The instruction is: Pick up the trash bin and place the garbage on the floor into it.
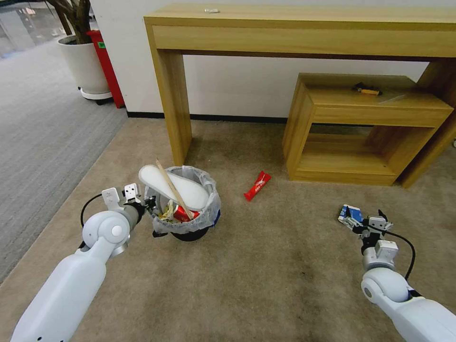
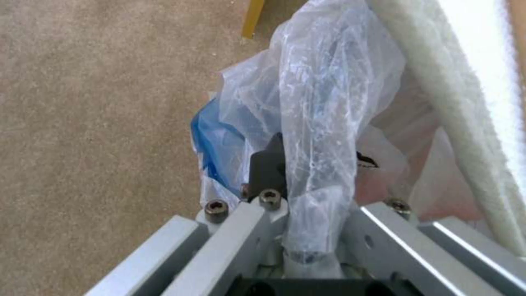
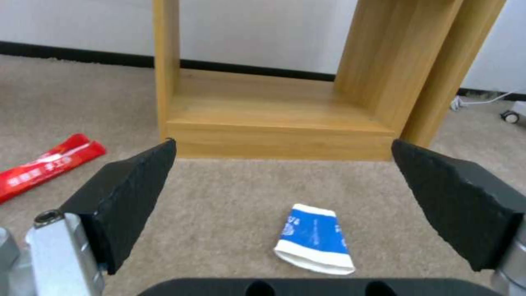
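Left claw (image 1: 151, 205): clamped on the rim of the small round black trash bin lined with crinkled translucent white plastic (image 1: 187, 202); the left wrist view shows the bag (image 2: 323, 123) bunched between its jaws. The bin hangs directly at this claw, seemingly clear of the beige short-pile carpet floor (image 1: 266, 266).

Bin contents: one white slipper (image 1: 178, 186) lying across the top, a wooden stick (image 1: 172, 187) slanting over it, a crushed red cup (image 1: 183, 213) and pale wrappers beneath.

Right claw (image 1: 354, 219): jaws spread wide, holding nothing, well above the carpet. The flattened blue-and-white carton (image 3: 315, 238) lies on the floor below and ahead of its black pads (image 3: 129, 197), not yet touched.

Outstanding litter: that carton, and a red wrapper (image 1: 257, 185) on the carpet between the two claws, nearer the bin, well apart from the right claw.

Assessment: the task is still under way. The bin is in hand and mostly filled; two visible items remain. The carton looks to be the item in hand, the grasp not yet made.
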### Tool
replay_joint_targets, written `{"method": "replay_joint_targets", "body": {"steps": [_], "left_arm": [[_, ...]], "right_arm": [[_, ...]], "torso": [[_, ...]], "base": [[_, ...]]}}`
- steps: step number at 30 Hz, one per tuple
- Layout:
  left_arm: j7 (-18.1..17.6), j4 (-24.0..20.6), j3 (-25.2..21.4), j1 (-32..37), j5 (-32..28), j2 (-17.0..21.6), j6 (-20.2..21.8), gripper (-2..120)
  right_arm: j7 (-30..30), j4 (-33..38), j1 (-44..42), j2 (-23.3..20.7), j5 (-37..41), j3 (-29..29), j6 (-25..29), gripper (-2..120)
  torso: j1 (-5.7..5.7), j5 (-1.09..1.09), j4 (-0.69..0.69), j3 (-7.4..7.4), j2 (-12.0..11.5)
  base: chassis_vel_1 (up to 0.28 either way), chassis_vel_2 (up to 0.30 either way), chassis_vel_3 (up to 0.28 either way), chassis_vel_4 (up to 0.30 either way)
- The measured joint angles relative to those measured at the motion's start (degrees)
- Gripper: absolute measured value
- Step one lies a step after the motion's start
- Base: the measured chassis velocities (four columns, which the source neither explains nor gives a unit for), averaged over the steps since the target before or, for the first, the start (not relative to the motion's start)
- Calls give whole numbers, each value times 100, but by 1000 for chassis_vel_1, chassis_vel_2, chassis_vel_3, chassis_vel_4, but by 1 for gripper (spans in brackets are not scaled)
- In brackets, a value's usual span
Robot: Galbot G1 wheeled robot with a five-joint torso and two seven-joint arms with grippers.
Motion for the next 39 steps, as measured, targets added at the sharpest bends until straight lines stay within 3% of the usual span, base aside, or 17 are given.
{"method": "replay_joint_targets", "body": {"steps": [9,29,32,39], "left_arm": [[-17,-26,-27,41,29,-19,-7,0],[-21,9,-21,86,136,-110,-40,0],[-15,25,-20,84,138,-117,-40,0],[-13,30,-37,98,152,-131,-47,0]], "right_arm": [[-34,34,-8,-25,-28,-46,34,100],[-96,-28,55,21,-151,-213,140,100],[-119,-36,77,42,-190,-258,175,100],[-166,-66,139,111,-374,-457,275,100]], "torso": [[0,-1,3,0,0],[1,2,3,1,0],[0,-5,1,0,0],[0,2,1,0,0]], "base": [[187,177,-177,-190],[292,286,-286,-282],[233,257,-261,-262],[127,113,-104,-96]]}}
